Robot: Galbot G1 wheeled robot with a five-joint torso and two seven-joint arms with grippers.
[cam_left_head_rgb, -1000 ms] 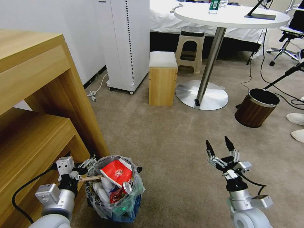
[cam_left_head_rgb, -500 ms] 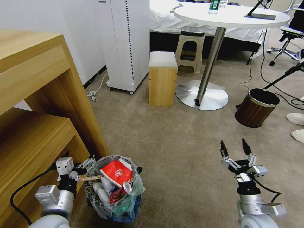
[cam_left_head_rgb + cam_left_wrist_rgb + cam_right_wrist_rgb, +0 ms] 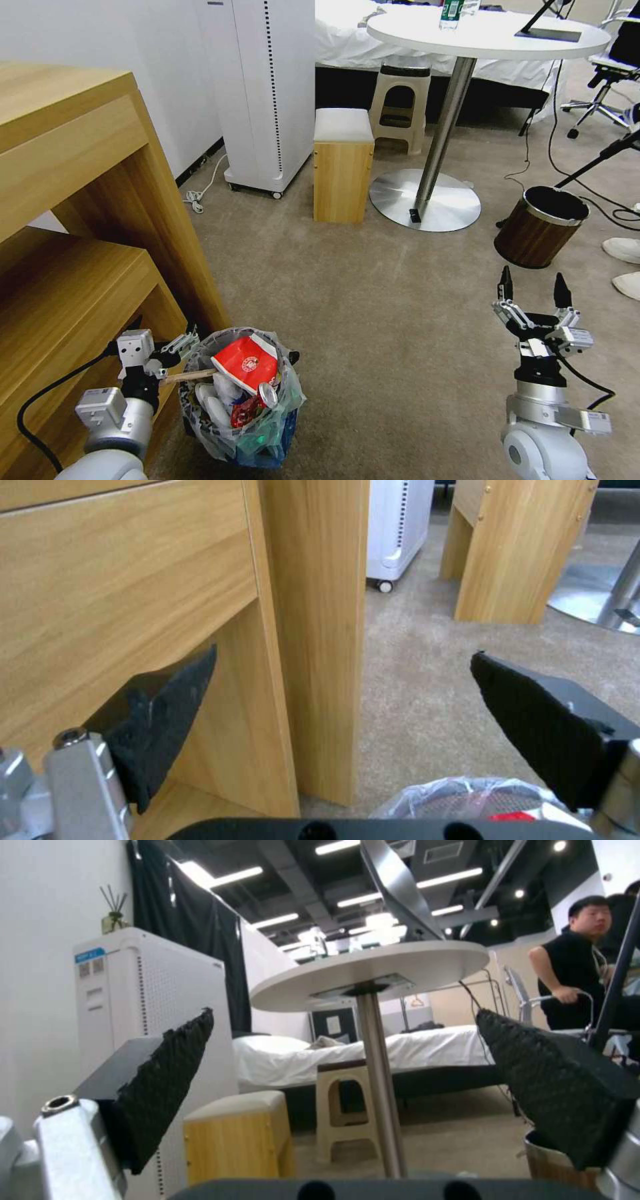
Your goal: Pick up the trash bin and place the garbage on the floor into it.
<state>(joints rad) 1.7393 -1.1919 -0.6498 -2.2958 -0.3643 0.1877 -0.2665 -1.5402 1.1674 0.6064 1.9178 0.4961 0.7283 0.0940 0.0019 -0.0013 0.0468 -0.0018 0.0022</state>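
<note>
Standing by with a full bin, right arm swinging wide

Sitting on the beige floor [image 3: 373,320] at the foot of the wooden shelf unit [image 3: 87,220], the trash bin [image 3: 241,400] is looking full: red paper cup [image 3: 245,363], a crushed can, white scraps and a wooden stick [image 3: 190,376] poking out toward my left side. I am judging it light overall, thin wire frame, mostly paper and plastic inside. The crinkly bag liner is going to be slippery and soft, so gripping the plastic alone is risking a slide or tear. Best hold, I think, is the stiff wire rim on the side nearest my left gripper [image 3: 175,348], pinching rim and bag together. Load is loosely piled, so tilting it is probably spilling the cup.

My left gripper is hovering just beside the bin rim, jaws spread wide, nothing between them; in the left wrist view [image 3: 340,700] the bag top is showing low between the pads. My right gripper [image 3: 531,293] is out over bare carpet, well apart from the bin, jaws also wide and empty.

Versus a second ago: right arm is moving outward to my right and farther forward, now nearer the brown wood-grain bin [image 3: 541,227]. Left gripper and bin are staying put
</note>
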